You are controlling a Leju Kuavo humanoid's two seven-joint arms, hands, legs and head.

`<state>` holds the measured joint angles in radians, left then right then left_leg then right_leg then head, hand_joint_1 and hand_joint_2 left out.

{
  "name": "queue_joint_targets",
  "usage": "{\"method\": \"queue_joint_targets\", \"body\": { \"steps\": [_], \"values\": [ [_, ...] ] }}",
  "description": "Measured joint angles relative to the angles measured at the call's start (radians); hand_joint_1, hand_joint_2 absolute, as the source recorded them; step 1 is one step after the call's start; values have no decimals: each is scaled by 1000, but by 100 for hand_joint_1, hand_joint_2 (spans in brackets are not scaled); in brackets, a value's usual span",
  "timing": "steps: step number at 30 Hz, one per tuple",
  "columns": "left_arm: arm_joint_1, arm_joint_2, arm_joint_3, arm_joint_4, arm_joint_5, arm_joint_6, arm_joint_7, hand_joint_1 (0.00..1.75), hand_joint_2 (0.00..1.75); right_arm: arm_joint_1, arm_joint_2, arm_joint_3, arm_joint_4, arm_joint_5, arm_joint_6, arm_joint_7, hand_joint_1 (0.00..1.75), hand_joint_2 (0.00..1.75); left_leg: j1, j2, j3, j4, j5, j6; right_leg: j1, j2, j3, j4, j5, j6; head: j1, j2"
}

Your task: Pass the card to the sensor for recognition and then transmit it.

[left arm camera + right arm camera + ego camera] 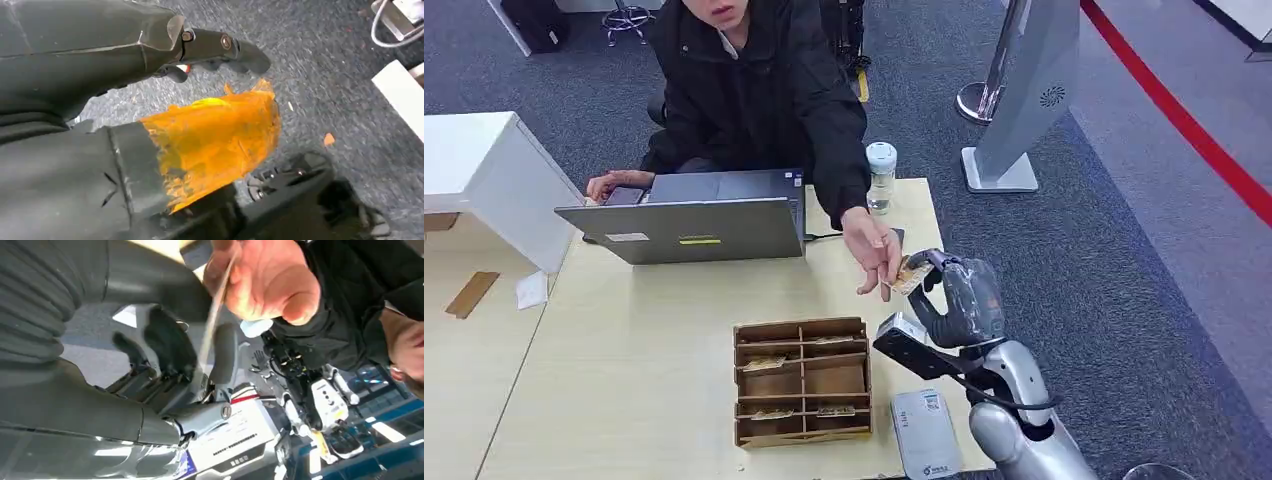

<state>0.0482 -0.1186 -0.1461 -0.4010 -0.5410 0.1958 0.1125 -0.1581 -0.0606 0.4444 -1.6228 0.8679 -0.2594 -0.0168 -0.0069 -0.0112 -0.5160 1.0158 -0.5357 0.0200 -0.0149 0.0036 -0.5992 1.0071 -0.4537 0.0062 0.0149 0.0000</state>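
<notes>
Head view: the right robot hand (959, 295) is raised over the worktop (654, 330), pinching one card (912, 276) at its fingertips, the card's long axis running toward eight o'clock. A person's hand (871, 250) grips the far end — giver and taker meet on it. One sensor (924, 432) lies at six o'clock. The left robot hand (150, 60) hangs empty — I cannot tell its pose.

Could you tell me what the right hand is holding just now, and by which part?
The right hand pinches the card by one end; the person's hand holds the opposite end.
</notes>
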Motion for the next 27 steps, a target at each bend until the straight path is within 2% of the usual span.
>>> {"method": "queue_joint_targets", "body": {
  "steps": [2, 3, 4, 11, 27],
  "values": [
    [-6, -1, -3, -3, -61, 106, -15, 0, 0, -1, 2, 0, 10, 11, -14, 17, 0, 175, 0, -2, -1, 0, 0, 0, 0, -2, 0, 0, 0, 0, 0, 0],
    [-13, -4, -3, -3, -77, 143, -21, 0, 0, -2, 4, 0, 14, 14, -21, 21, 0, 0, 0, -2, -1, 0, 0, 0, 0, -2, 0, 0, 0, 0, 0, 0],
    [-22, -6, -3, -3, -82, 164, -26, 0, 0, -2, 6, 1, 16, 17, -25, 24, 0, 0, 0, -2, -1, 0, 0, 0, 0, -2, 0, 0, 0, 0, 0, 0],
    [-46, -17, -3, 19, -81, 180, -59, 0, 0, 2, 15, 1, 19, 21, -32, 22, 0, 0, 0, -1, 0, 0, 0, 0, 0, -1, 0, 0, 0, 0, 0, 0],
    [-53, -20, -3, 40, -81, 184, -62, 0, 0, 47, 23, 6, -28, 18, -56, -16, 0, 0, 0, -1, -1, 0, 0, 0, 0, -1, 0, 0, 0, 0, 0, 0]
  ]
}}
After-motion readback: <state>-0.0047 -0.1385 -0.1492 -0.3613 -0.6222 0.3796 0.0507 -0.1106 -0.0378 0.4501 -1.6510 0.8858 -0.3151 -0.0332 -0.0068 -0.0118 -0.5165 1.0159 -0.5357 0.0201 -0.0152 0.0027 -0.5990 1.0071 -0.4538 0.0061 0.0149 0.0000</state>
